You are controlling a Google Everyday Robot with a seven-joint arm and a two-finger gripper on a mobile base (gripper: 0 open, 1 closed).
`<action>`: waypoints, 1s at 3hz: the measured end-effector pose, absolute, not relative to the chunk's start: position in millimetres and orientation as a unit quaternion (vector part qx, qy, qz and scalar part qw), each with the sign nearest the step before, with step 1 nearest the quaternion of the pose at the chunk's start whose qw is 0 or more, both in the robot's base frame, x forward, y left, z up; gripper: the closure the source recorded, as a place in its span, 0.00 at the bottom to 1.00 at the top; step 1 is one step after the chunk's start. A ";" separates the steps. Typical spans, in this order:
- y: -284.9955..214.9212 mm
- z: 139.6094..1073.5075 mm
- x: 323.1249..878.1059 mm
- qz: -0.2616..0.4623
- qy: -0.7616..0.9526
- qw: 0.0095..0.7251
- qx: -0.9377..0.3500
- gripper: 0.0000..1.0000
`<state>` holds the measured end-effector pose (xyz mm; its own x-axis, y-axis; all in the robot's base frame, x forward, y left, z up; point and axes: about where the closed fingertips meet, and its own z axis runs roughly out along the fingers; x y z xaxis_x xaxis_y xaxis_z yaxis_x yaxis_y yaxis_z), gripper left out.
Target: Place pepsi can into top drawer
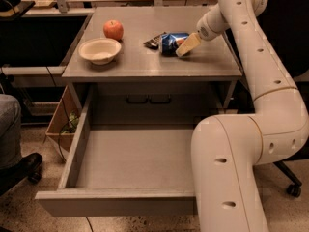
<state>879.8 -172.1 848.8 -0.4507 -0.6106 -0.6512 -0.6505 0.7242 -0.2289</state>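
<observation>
Pepsi can (pixel 169 42) seen on surface (pixel 145 64), apparently tipped, touched by tool (pixel 185 46); tool's hold cannot be told. Risk: can rolled or shoved into snack wrapper (pixel 152 41) by off-centre contact, never brought to open top drawer (pixel 135 161).

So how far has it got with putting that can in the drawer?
Early on. Done: the drawer stands open, with nothing in it. In hand: the gripper is right at the can, which looks to sit on the table. Left: lift the can, bring it down and set it in the drawer.
</observation>
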 end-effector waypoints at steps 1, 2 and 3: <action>-160.9 869.0 875.1 0.033 0.843 0.380 -0.379 0.00; -144.7 875.8 866.5 0.055 0.838 0.377 -0.390 0.00; -114.4 866.7 857.3 0.098 0.836 0.362 -0.402 0.00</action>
<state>857.3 -114.4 866.7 -0.4155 -0.6006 -0.6831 -0.7425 0.6578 -0.1267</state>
